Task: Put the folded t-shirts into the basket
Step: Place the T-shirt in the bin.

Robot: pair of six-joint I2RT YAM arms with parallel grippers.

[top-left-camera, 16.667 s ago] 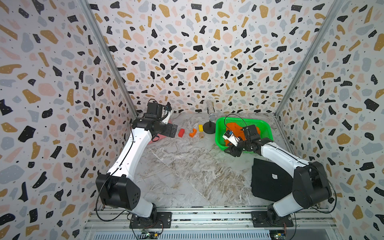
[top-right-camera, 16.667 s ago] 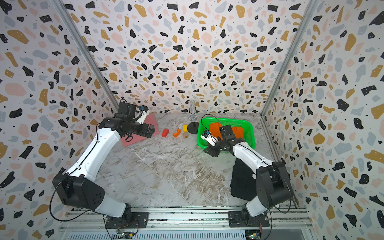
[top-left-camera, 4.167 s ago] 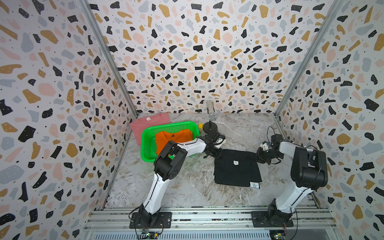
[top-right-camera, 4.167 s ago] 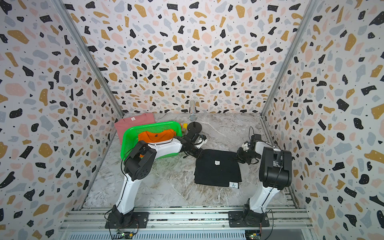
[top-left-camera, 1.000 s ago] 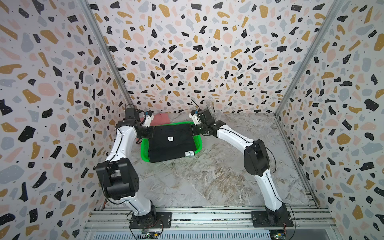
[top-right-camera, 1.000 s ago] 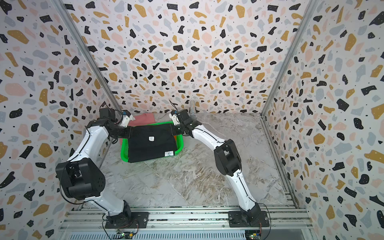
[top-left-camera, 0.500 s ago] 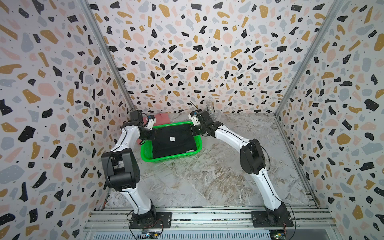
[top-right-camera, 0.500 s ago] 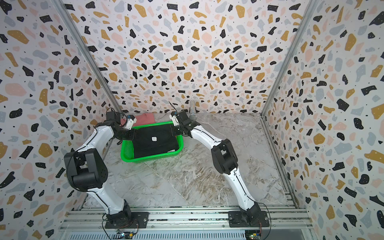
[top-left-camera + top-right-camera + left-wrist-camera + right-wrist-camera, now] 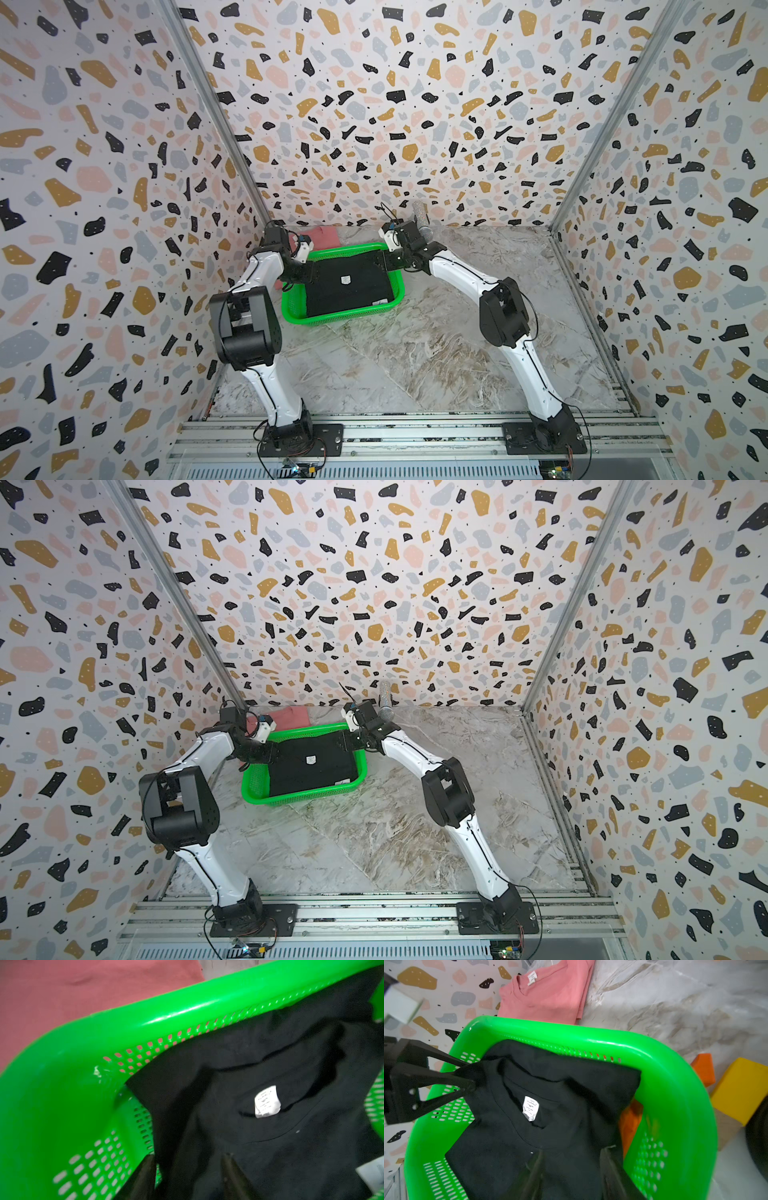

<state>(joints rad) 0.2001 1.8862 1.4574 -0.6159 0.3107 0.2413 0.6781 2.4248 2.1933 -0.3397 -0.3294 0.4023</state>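
The green basket (image 9: 332,320) (image 9: 299,798) stands at the back left of the table. A black t-shirt (image 9: 349,284) (image 9: 311,766) with a white label lies in it on top of the orange t-shirt (image 9: 631,1122), of which only an edge shows. The pink t-shirt (image 9: 324,236) (image 9: 548,999) lies flat behind the basket. My left gripper (image 9: 309,272) (image 9: 189,1157) is open over the black shirt's left corner. My right gripper (image 9: 384,259) (image 9: 573,1151) is open over its right corner. Black cloth lies between both pairs of fingers.
Just beyond the basket's right end stand an orange block (image 9: 704,1068), a yellow block (image 9: 741,1088) and a black round thing (image 9: 758,1147). A grey cylinder (image 9: 422,220) leans at the back wall. The left wall runs close to the basket.
Both grippers carried the spread black shirt down into the basket and have now opened. The shirt has settled onto the orange one.
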